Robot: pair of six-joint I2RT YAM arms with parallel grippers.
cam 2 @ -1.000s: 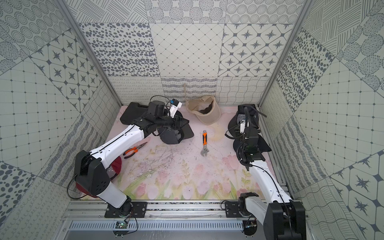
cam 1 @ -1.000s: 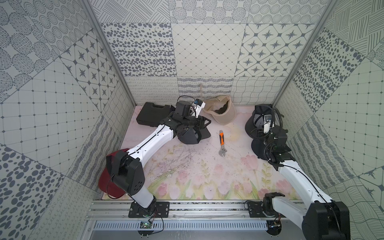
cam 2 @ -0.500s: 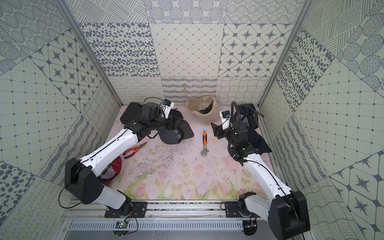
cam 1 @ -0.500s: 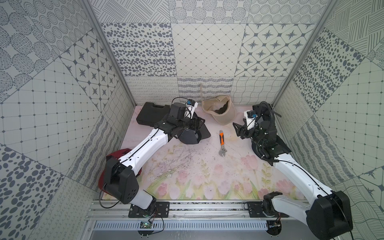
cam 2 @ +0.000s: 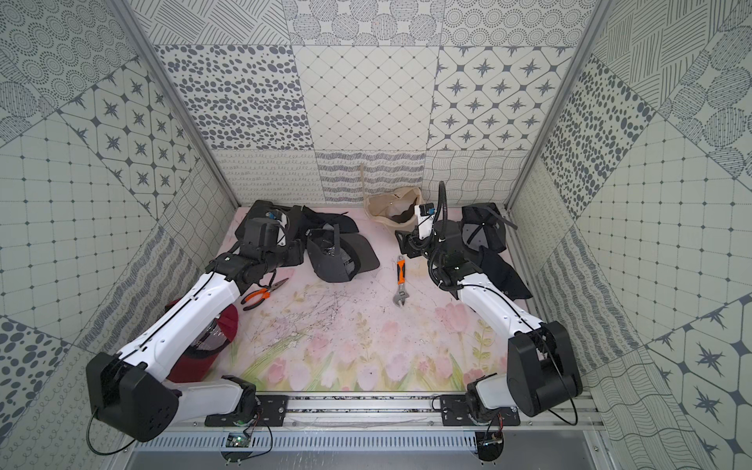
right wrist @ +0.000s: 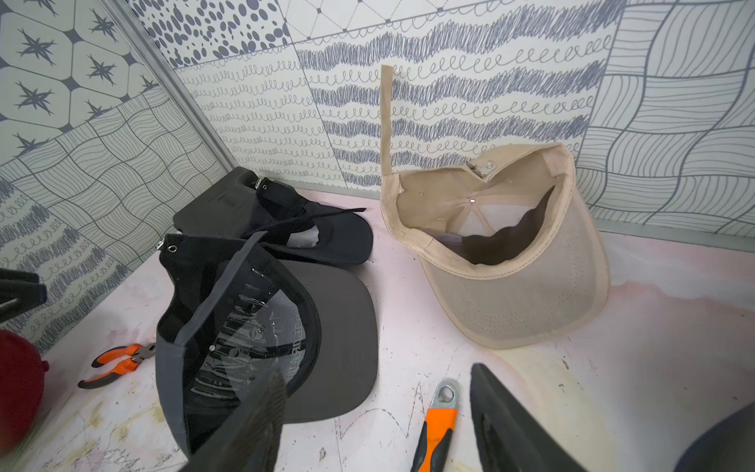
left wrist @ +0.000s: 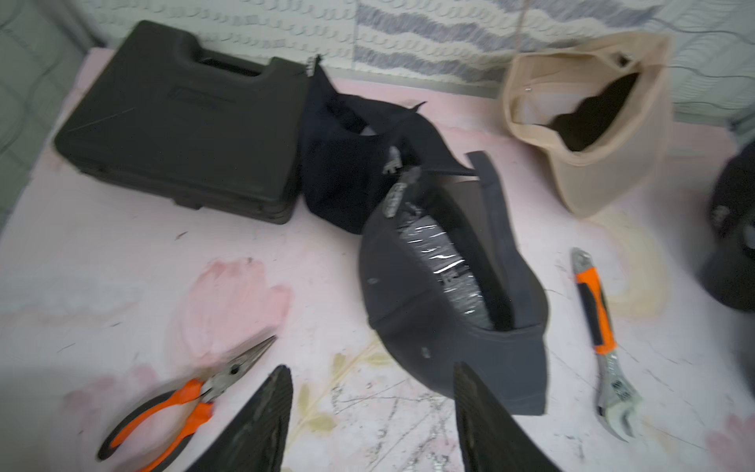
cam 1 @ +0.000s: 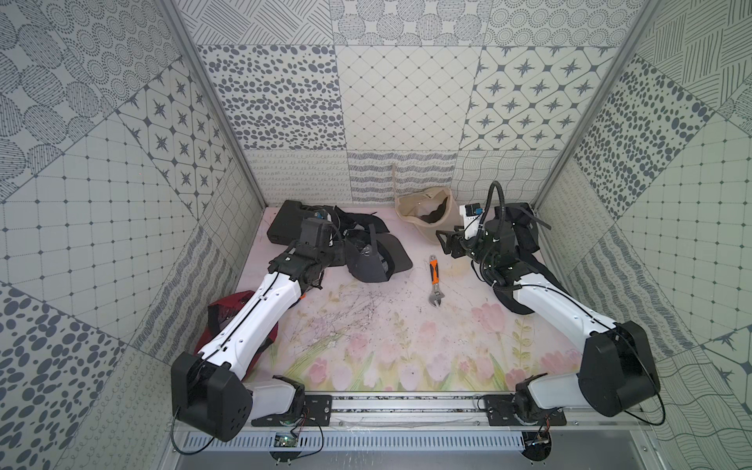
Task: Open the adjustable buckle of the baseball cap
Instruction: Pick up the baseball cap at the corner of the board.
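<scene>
i've got the dark grey fabric baseball cap lying crown-down on the pink floral mat, left of centre, with its flat brim turned toward the orange-handled adjustable wrench. a grey strap crosses its open underside and one end stands up free at the back. the buckle itself is too small for me to read.

my left gripper hovers just beside the cap's crown, fingers spread wide with nothing between them. my right gripper hangs above the mat between the wrench and the beige mesh-brimmed cap, also spread and empty. that beige cap sits upside down against the back wall, one strap pointing straight up the tiles.

a black cap is wedged between the grey one and a black plastic tool case in the far left corner. orange-handled pliers lie near my left arm, and a red cap sits under it. more black caps are piled by the right wall.
</scene>
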